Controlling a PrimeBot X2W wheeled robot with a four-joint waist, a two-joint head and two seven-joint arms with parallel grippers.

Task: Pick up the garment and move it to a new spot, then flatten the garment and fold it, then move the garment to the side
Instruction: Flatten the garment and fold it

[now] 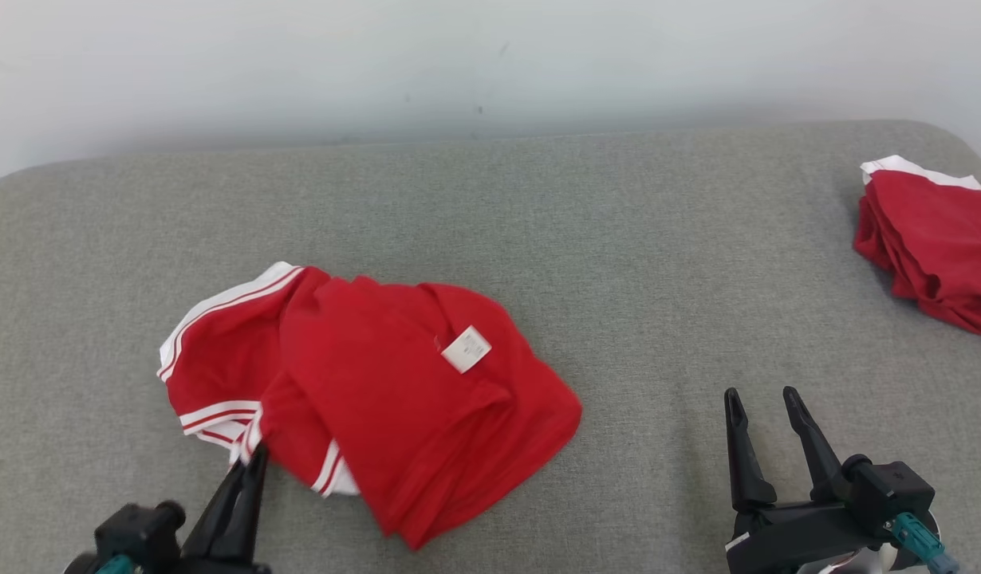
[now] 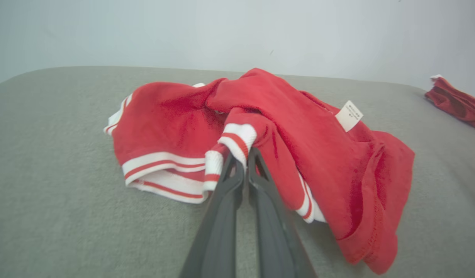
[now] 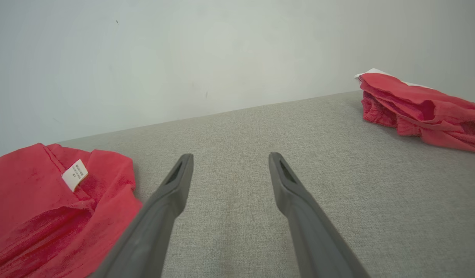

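A crumpled red garment (image 1: 395,399) with white-and-red striped trim and a white label lies on the grey surface, left of centre. My left gripper (image 1: 255,456) is shut on a striped cuff at the garment's near left edge. The left wrist view shows the cuff (image 2: 237,141) pinched between the closed fingers of that gripper (image 2: 243,156). My right gripper (image 1: 762,399) stands open over bare fabric at the lower right, well right of the garment. From the right wrist, the open gripper (image 3: 229,162) has nothing between its fingers, and the garment (image 3: 48,208) lies to their left.
A second red garment (image 1: 933,243) with a white edge lies bunched at the far right of the grey padded surface (image 1: 658,263); it also shows in the right wrist view (image 3: 419,110). A pale wall runs behind the surface's rounded back edge.
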